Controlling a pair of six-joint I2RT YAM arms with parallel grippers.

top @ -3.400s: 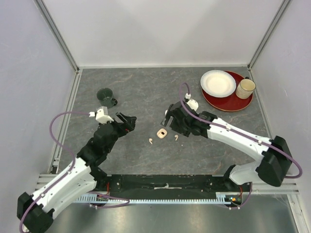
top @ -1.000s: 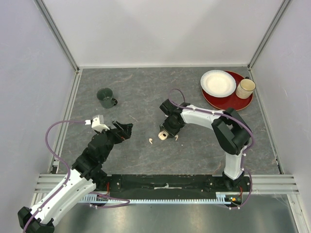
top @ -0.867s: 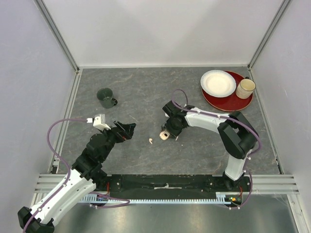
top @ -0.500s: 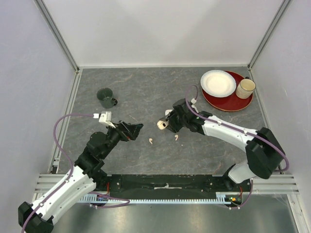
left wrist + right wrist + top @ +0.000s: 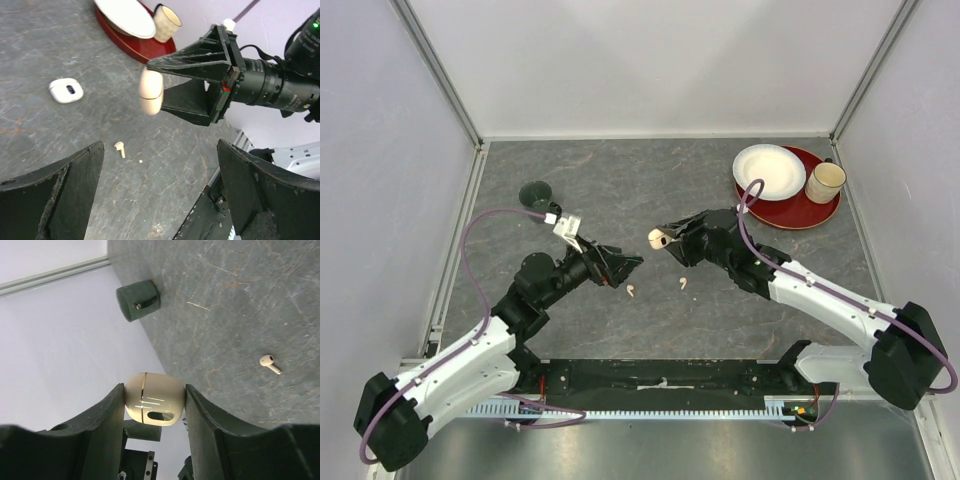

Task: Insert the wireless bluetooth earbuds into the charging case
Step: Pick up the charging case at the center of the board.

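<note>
Case point(image 5: 155, 399) now aloft in right pincer point(image 5: 154, 391)

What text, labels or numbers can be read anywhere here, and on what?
None readable in any view.
The beige rounded plastic charging case in the right gripper: a seam and a dark oval mark, no lettering.
The cream ceramic cup, white round plate, dark green mug: plain where visible.
</note>
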